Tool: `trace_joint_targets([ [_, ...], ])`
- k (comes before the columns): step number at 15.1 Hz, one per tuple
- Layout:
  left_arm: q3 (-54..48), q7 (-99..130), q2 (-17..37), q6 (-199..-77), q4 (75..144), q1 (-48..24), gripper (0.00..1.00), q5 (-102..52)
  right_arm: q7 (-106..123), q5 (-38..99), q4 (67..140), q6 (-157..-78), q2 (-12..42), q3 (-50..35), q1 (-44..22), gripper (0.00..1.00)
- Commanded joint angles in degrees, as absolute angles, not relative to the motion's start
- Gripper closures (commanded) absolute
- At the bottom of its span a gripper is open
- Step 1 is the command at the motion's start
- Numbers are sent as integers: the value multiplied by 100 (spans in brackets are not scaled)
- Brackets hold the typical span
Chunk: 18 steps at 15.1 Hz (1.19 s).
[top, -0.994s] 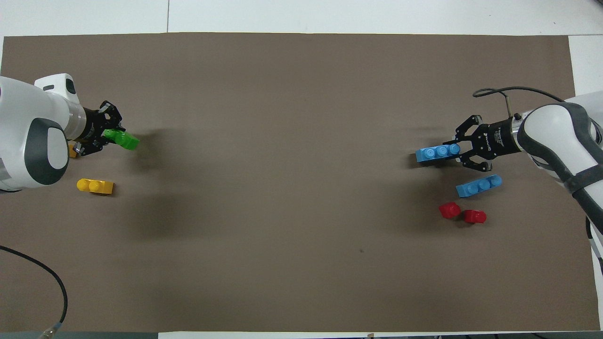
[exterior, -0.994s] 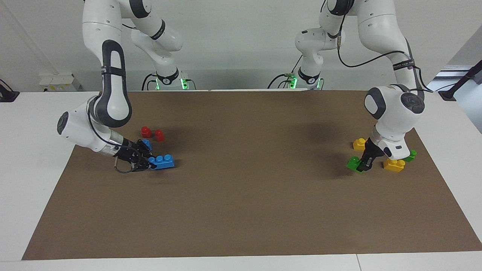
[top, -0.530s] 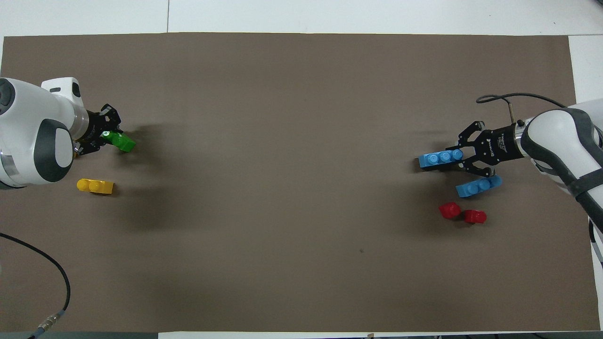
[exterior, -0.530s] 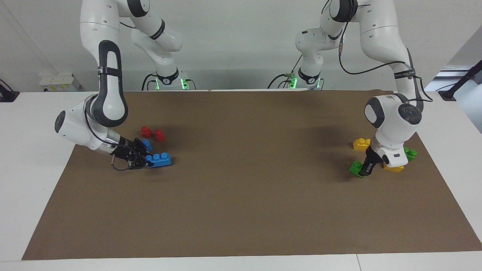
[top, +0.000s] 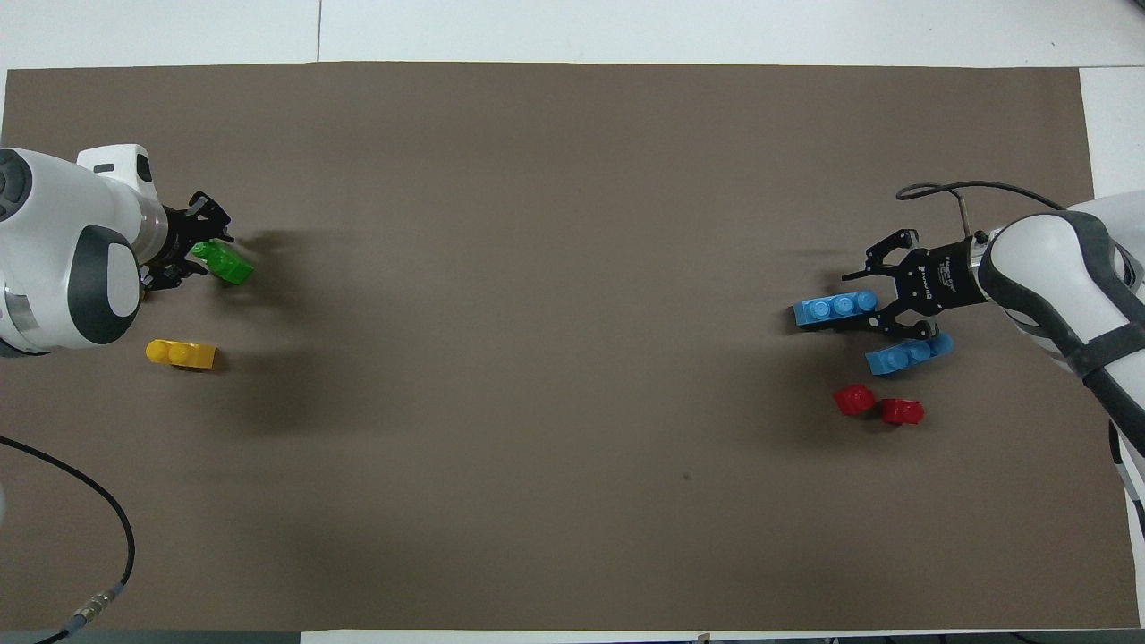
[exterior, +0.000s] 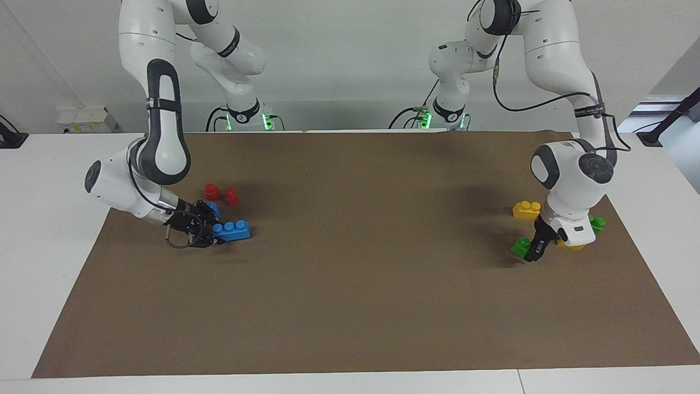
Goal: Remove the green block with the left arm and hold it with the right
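The left arm's small black two-finger gripper [exterior: 535, 249] is at the left arm's end of the brown paper mat [exterior: 350, 306], and its fingers are opening around the small bright green plastic toy brick with two studs [exterior: 520, 246], which sits low at the mat; whether it touches the mat, I cannot tell. In the overhead view this green brick [top: 224, 262] points out of the left gripper [top: 199, 253] toward the middle of the table. A yellow plastic brick with two studs [exterior: 526, 209] lies nearer to the robots, a second yellow brick [exterior: 572, 245] is mostly hidden under the wrist, and another green brick [exterior: 596, 223] shows just beside the wrist. At the right arm's end, the right arm's black gripper [exterior: 214, 234] is letting go of one end of a blue plastic brick with three studs [exterior: 233, 230], its fingers opening. A second blue brick [top: 909, 352] lies just beside, nearer to the robots, and two small red plastic pieces [top: 877, 405] lie nearer again.
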<state>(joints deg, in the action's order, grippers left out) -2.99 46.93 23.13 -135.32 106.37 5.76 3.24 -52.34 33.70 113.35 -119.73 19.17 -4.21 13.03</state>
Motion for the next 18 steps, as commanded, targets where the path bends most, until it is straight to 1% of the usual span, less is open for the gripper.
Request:
trace_joint_targets([
  [1, -316, 4553, 2347, -13623, 10529, 536, 0, 413, -5378, 3287, 11313, -11954, 1714, -457, 1327, 13],
  [3, -316, 4317, 2224, -13518, 10512, 431, 0, 404, -5676, 3287, 11058, -11682, 1609, -457, 1310, 13],
  [4, -325, 4220, 2041, -13457, 10529, 422, 0, 404, -5817, 3252, 10935, -11568, 1565, -457, 1310, 12],
  [5, -334, 4071, 1935, -13317, 10529, 413, 0, 404, -5888, 3235, 10847, -11479, 1486, -457, 1275, 10],
  [6, -343, 3800, 1760, -13107, 10521, 413, 0, 404, -5897, 3191, 10828, -11461, 1372, -448, 1179, 5],
  [7, -351, 3440, 1601, -12887, 10529, 413, 0, 404, -5871, 2999, 10819, -11461, 1249, -457, 1160, 0],
  [9, -360, 2684, 1293, -12404, 10503, 413, 0, 413, -5679, 2359, 10776, -11365, 1012, -509, 1099, 0],
  [13, -378, 1655, 845, -11673, 10398, 413, 0, 404, -4145, 1601, 10284, -10540, 634, -510, 967, 0],
  [17, -492, 1136, 756, -10620, 9705, 413, 0, 404, -1921, 846, 10274, -10021, 72, -501, 967, 0],
  [18, -492, 951, 643, -10478, 9677, 413, 0, 404, -1577, 591, 10274, -9924, -43, -510, 967, 0],
])
